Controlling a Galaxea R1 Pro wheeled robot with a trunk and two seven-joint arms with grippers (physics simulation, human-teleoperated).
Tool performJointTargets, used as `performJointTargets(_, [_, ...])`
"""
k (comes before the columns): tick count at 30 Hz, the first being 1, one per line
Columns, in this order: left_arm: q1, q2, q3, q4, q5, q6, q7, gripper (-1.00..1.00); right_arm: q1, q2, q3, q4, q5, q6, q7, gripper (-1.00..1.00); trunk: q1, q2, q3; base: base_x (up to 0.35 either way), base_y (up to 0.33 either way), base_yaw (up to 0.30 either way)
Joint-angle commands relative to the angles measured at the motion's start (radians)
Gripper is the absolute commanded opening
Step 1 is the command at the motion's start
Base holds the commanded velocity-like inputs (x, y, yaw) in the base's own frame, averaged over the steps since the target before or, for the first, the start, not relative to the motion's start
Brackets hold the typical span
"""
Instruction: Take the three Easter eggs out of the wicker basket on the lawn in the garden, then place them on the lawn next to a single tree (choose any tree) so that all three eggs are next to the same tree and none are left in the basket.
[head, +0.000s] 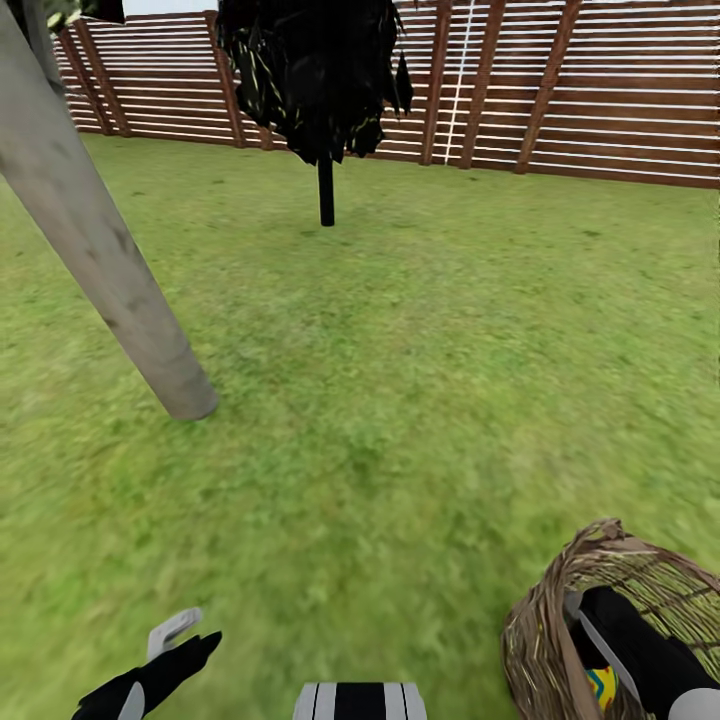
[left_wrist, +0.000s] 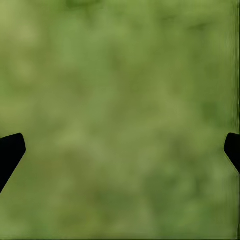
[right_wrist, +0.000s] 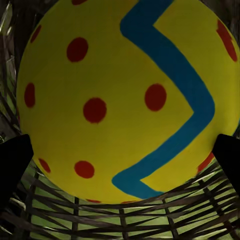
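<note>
Easter egg, bright yellow with red spots and a blue zigzag band (head: 601, 686), sits inside the tan woven wicker basket (head: 545, 640) on the mottled green lawn (head: 400, 400). Head view: only a sliver of egg peeks past the right arm reaching into the basket; the right gripper's jaws are hidden there. Leaning pale grey-tan trunk (head: 100, 260) stands well apart from the basket, a black tree (head: 322, 80) beyond it by the brown slat fence (head: 600, 90). Left gripper (head: 175, 650) hangs over grass away from the basket, holding nothing.

Left wrist view: left gripper (left_wrist: 120, 147) spread wide, only blurred lawn between the fingertips.

Right wrist view: egg (right_wrist: 125, 95) close up on the basket weave; right gripper (right_wrist: 120, 155) open wide, fingertips flanking the egg's lower part, contact unclear. Egg looks rigid, smooth, probably light and slippery; pinch across the widest middle.
</note>
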Motion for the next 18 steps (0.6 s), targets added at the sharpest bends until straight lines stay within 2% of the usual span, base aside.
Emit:
performJointTargets(1, [0.0, -0.004, 0.005, -0.002, 0.007, 0.008, -0.004, 1.0, -0.001, -0.002, 0.006, 0.0, -0.01, 0.004, -0.004, -1.0, -0.001, 0.0, 0.003, 0.0, 0.0, 0.0])
performJointTargets(8, [0.0, -0.007, 0.005, -0.001, 0.006, -0.015, -0.003, 1.0, -0.001, -0.002, 0.006, 0.027, -0.01, 0.003, -0.004, -1.0, -0.004, 0.002, 0.03, -0.103, -0.093, 0.0])
performJointTargets(18, [0.0, -0.013, 0.006, 0.012, 0.007, -0.016, -0.004, 1.0, -0.001, 0.0, 0.006, 0.033, -0.01, 0.002, -0.004, -1.0, -0.008, 0.004, 0.069, -0.005, -0.006, 0.0])
